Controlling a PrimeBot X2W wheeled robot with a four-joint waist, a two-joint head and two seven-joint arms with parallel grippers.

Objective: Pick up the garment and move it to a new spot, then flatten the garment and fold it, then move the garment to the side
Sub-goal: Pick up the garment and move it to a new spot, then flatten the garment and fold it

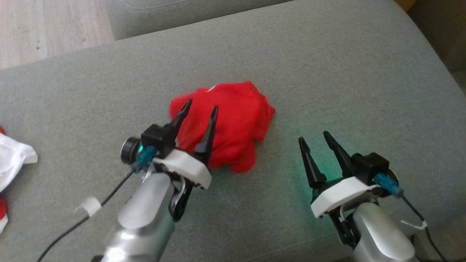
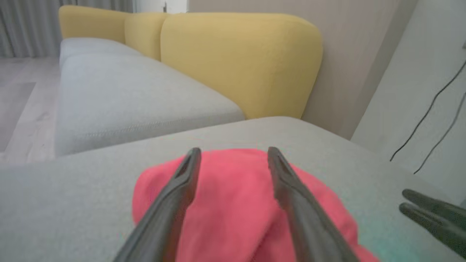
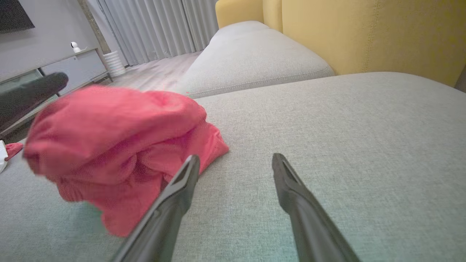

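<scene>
the red garment (image 1: 236,120) lies bunched mid-sofa (image 1: 346,72) under the left gripper (image 1: 202,105), which like the right gripper (image 1: 313,136) gapes wide and empty, so a careless pinch could catch several layers at once.

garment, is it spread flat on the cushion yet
No, the garment lies in a crumpled heap on the cushion.

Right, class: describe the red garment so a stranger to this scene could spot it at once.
Find the wide grey cushion. Near its middle, by the open left gripper, lies a crumpled garment. It is solid red; the cloth at the left edge is mostly white.
</scene>
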